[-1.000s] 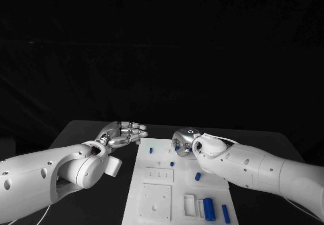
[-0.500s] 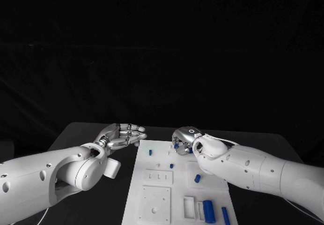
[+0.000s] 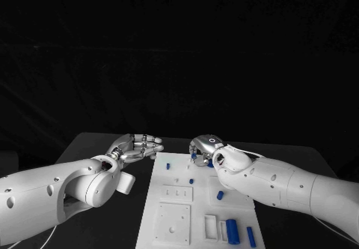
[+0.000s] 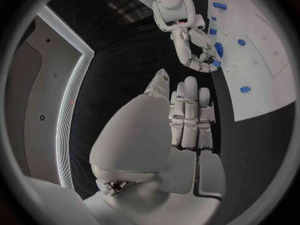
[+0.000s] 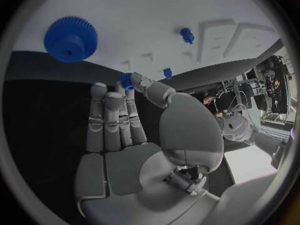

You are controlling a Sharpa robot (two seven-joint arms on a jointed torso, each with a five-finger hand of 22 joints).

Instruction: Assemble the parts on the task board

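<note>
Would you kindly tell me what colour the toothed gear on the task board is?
Blue: the gear lies on the white task board, clearest in the right wrist view.

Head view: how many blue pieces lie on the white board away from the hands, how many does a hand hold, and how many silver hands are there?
Blue pieces lying away from the hands: 5
Blue piece pinched by the right hand: 1
Silver hands, counting the left hand: 2
Total: 8

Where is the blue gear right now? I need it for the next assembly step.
In the right wrist view the blue gear lies on the task board, beyond the right hand, apart from its fingertips.
</note>
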